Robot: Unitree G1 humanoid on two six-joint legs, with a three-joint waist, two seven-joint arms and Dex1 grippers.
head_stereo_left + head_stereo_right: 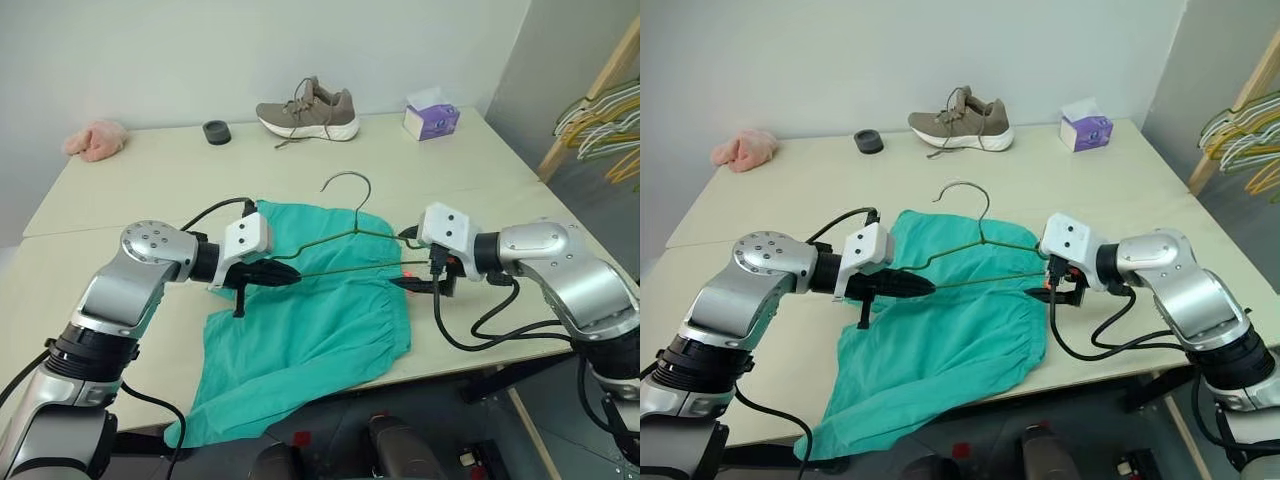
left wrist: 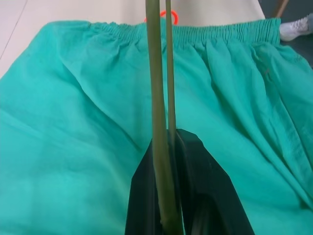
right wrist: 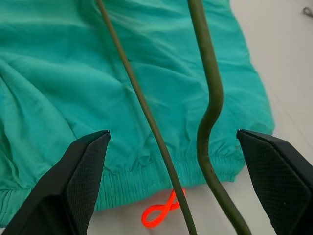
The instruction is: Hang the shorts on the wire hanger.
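The shorts [image 1: 300,330] lie nearest, spread flat on the bench [image 1: 150,180] with one leg drooping over its front edge. Their gathered elastic waistband runs along the side toward the right gripper, and a small orange tag [image 3: 159,211] pokes out from that band onto the bare bench top.

The wire hanger [image 1: 345,240] sits above the middle of the shorts, its hook rising over their far edge and its long bottom wire running across the fabric.

The left gripper [image 1: 285,272] reaches in over the shorts from their left side; its fingers [image 2: 195,196] are pressed tight together on the hanger's left corner, where two olive wires pass between them.

The right gripper [image 1: 408,284] is at the waistband side of the shorts, its fingers [image 3: 73,181] spread wide with both hanger wires running through the gap, neither finger touching them.

Beyond the shorts, along the far edge of the bench, stand a taupe sneaker [image 1: 308,112], a small dark round container [image 1: 216,131] to its left, a pink fuzzy item [image 1: 95,139] further left, and a purple tissue box [image 1: 431,117] to the sneaker's right. A rack of yellow and pale hangers [image 1: 605,125] stands off the bench, right of the shorts.
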